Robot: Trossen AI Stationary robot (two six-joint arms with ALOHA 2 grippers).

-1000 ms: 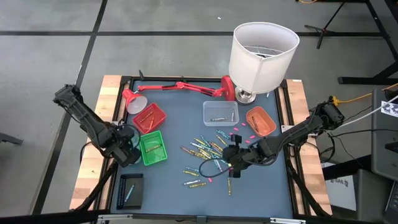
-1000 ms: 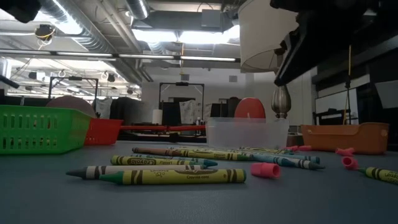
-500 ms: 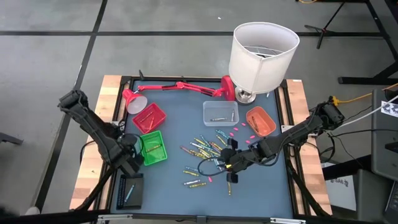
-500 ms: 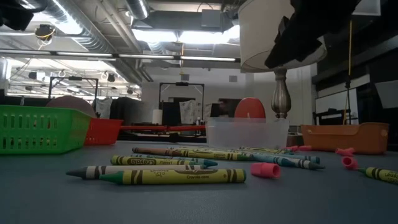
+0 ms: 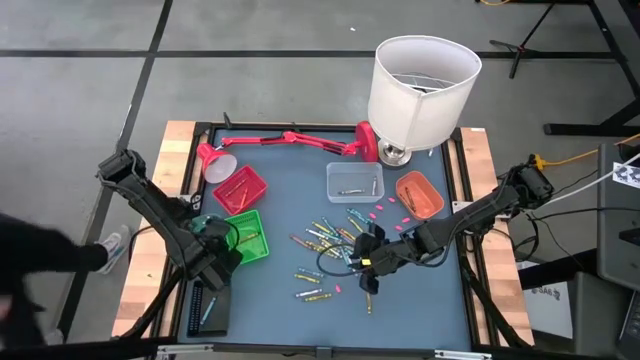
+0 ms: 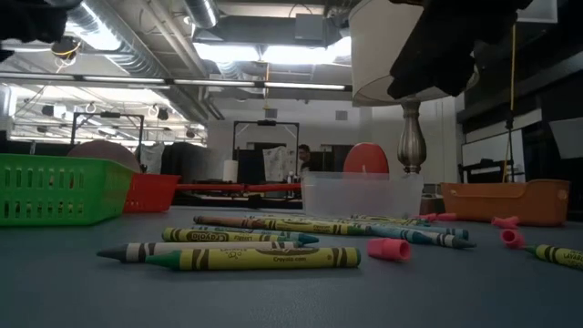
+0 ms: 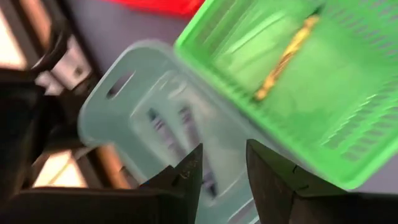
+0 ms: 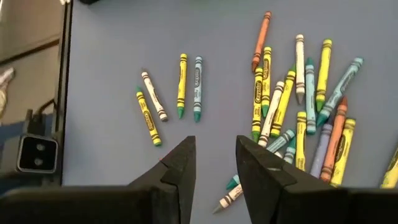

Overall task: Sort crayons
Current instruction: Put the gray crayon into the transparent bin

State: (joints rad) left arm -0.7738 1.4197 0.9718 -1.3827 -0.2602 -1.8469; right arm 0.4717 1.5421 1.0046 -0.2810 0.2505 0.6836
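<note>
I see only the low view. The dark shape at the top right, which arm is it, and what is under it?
Observer: It is the right gripper, hanging over the loose crayons at the table's middle. It holds nothing.
Operator: Where is the left arm? I do not see it.
Observer: The left gripper is at the table's left side, over a pale teal tray beside the green basket. Its fingers stand apart and hold nothing.
Operator: Is the green basket empty?
Observer: No, the left wrist view shows one crayon lying inside it.
</note>
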